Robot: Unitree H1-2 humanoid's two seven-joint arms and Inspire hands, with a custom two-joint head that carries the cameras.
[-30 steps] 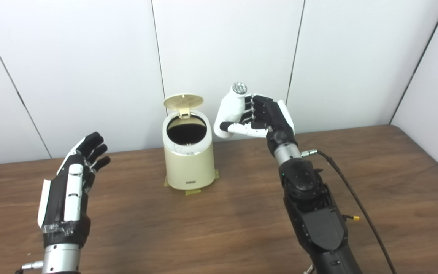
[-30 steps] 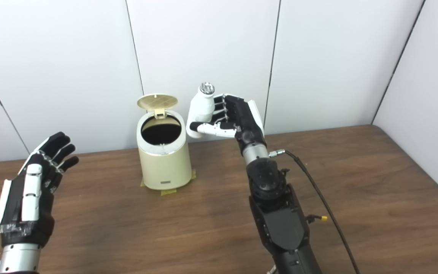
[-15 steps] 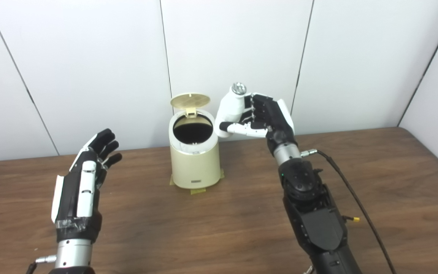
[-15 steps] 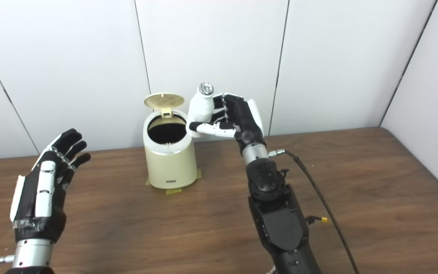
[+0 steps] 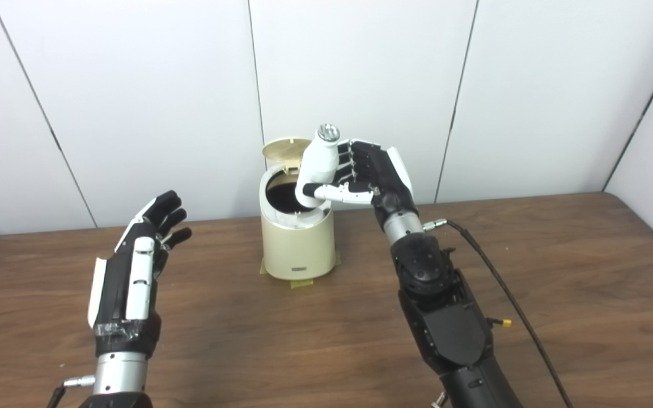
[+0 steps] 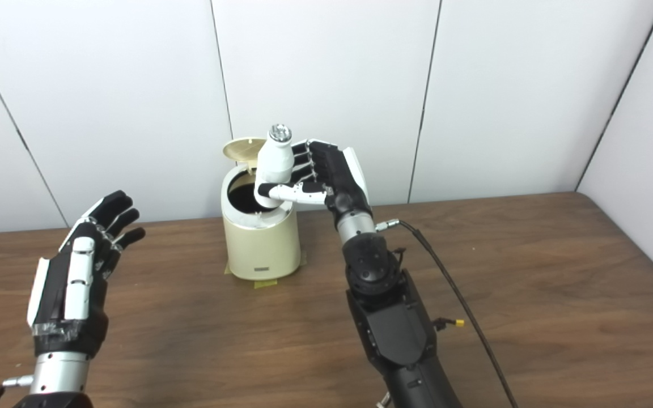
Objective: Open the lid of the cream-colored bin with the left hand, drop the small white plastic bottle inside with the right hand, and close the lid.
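Right now the right hand (image 5: 369, 173) holds the small white bottle (image 5: 318, 170) up in the air, with its fingers (image 5: 360, 164) curled around the bottle's middle and the thumb pressed across the lower part. The bottle stands almost upright, tipped a little, with its shiny silver cap (image 5: 328, 132) on top. It hangs just above the right edge of the bin's round dark opening (image 5: 284, 194), so it is not inside yet. The cream bin (image 5: 298, 243) sits on the brown table (image 5: 559, 272), near the white wall, on bits of yellow tape (image 5: 302, 284). Its lid (image 5: 281, 150) is already open and stands up at the back. The left hand (image 5: 134, 277) waits well away from the bin, off to the side, holding nothing, with its fingers (image 5: 170, 207) loosely bent and part open. The bottle looks light and hard, and its smooth plastic sides are probably slippery, so a grip around the fat middle seems best, not at the thin neck. It does not look easy to break, so a short drop should be fine. The bottle likely needs to go a bit more over the hole before the fingers let go, or it may hit the rim and bounce out. The lid looks thin and light, so a soft push on top should close it.
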